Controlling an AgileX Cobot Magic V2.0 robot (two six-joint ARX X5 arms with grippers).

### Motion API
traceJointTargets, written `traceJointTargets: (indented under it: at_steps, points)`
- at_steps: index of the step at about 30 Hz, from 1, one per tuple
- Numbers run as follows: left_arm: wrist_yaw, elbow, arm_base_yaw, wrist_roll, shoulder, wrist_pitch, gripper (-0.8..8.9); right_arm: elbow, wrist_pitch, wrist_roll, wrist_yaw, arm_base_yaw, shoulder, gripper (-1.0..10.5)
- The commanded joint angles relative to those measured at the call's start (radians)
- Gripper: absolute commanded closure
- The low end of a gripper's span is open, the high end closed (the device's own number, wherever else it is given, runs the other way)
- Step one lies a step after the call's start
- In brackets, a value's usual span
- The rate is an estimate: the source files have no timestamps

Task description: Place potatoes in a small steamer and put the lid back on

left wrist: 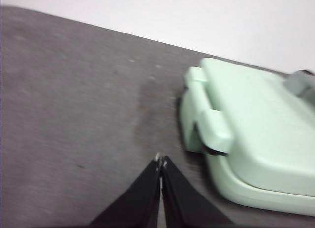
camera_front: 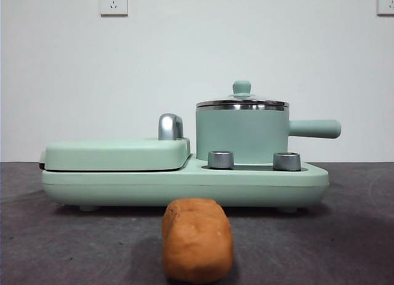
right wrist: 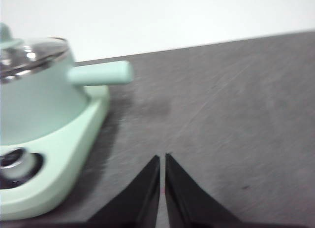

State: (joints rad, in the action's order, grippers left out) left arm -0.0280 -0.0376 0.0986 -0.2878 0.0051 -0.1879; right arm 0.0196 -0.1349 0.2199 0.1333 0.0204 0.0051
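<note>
The left gripper [left wrist: 161, 161] hangs above the dark grey table [left wrist: 74, 114] with its two black jaws pressed together tip to tip, holding nothing. Just beside its tips, off to one side, lies the end of the mint-green cooker base [left wrist: 246, 193], with the flat griddle cover [left wrist: 261, 129] closed on top and the cover's front grip [left wrist: 214, 129] nearest the jaws. The right gripper [right wrist: 162, 159] is also closed and empty, its jaws nearly meeting with only a thin slit between them, and it sits over bare table on the far side of the appliance. Near it, to one side, stands the pot [right wrist: 34, 105], whose straight side handle [right wrist: 101, 73] points out over the table toward the space ahead of the gripper; one of the steel control knobs [right wrist: 17, 164] on the base shows close below the pot. The lid [camera_front: 242, 103] rests on the pot, its steel rim seated on the pot's rim and its small green knob upright. From the front, the potato [camera_front: 197, 239] lies on the table by itself, in front of the base and apart from it, roughly below the gap between griddle and pot. Neither gripper is near it, and neither wrist view shows it. A chrome hinge post [camera_front: 170, 126] stands between the griddle cover and the pot.
</note>
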Motion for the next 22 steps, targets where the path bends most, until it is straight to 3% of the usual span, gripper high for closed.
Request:
traceJointTargets:
  at_steps: [1,5,10,13,22]
  points:
    - [-0.032,-0.054,0.016,-0.13,0.013,-0.003,8.05,0.051,-0.032,0.148,0.028,0.0,0.0,9.3]
    - [-0.034,-0.158,0.047,-0.171,0.071,-0.053,8.05,0.159,-0.142,0.22,0.043,0.0,0.001,9.3]
    - [-0.074,-0.314,0.079,-0.16,0.193,-0.17,8.05,0.345,-0.319,0.222,0.061,0.001,0.048,9.3]
    - [-0.111,-0.408,0.093,-0.13,0.282,-0.224,8.05,0.462,-0.418,0.183,0.08,0.001,0.103,9.3]
    - [-0.272,-0.642,0.124,-0.043,0.534,-0.269,8.05,0.746,-0.542,0.071,0.283,0.001,0.299,9.3]
